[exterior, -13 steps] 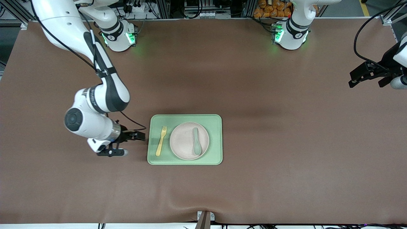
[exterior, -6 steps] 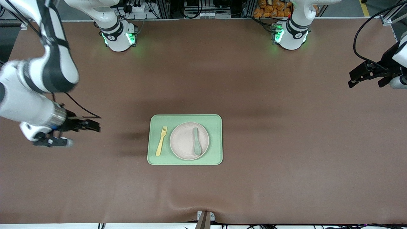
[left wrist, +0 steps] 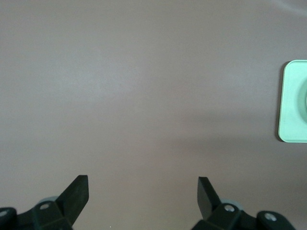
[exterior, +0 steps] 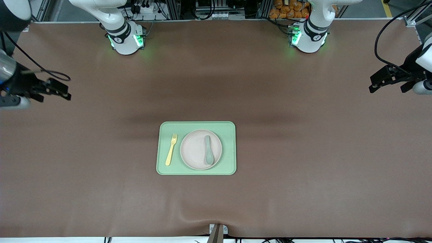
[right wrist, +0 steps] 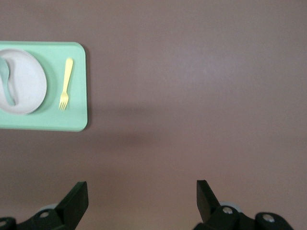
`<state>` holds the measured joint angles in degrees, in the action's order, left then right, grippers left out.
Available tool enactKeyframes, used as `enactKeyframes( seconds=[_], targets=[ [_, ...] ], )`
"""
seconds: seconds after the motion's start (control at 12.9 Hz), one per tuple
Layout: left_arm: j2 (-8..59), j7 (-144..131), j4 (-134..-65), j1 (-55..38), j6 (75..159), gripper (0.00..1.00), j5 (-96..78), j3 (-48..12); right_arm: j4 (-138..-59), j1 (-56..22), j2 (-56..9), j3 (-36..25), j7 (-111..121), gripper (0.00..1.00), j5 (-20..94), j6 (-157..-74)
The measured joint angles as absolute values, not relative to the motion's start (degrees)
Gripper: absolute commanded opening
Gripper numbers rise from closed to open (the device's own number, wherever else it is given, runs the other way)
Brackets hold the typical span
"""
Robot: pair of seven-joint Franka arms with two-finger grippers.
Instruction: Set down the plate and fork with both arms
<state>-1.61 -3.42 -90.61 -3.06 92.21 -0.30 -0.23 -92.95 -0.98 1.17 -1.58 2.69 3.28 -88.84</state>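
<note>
The cream plate [exterior: 194, 150] lies on a pale-green tray [exterior: 229, 135] in the middle of the table. A grey-green spoon [exterior: 208, 150] lies on the plate. The pale-yellow fork [exterior: 171, 149] lies on the tray beside the plate, toward the right arm's end. My right gripper [exterior: 65, 91] hangs open and empty over bare table at the right arm's end, well away from the tray. Its wrist view shows the open right gripper [right wrist: 141, 183], the fork [right wrist: 66, 82] and the plate [right wrist: 29, 81]. My left gripper [exterior: 371, 84] waits open over the left arm's end; in its own view the left gripper [left wrist: 143, 179] holds nothing.
Brown cloth [exterior: 303, 189] covers the whole table. Both arm bases [exterior: 126, 38] stand along the table edge farthest from the front camera. A corner of the tray [left wrist: 293, 100] shows in the left wrist view. A small bracket [exterior: 217, 231] sits at the nearest edge.
My right gripper has swung away from beside the tray's fork side out to the right arm's end of the table. The left arm, tray, plate and fork have not moved.
</note>
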Motion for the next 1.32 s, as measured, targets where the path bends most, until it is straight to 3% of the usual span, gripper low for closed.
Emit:
enactKeyframes(
  seconds=[0.31, 1.32],
  targets=[
    [-1.61, -3.42, -90.6, -3.06, 92.21, 1.0, -0.3, -0.23, -86.0, -0.97, 1.88, -1.65, 2.74, 1.0, 3.2, -80.93],
    [-1.6, -3.42, -90.6, -3.18, 92.21, 1.0, -0.3, -0.29, -85.84, 0.04, 0.04, -1.83, 2.73, 1.0, 1.13, -80.82]
  ],
)
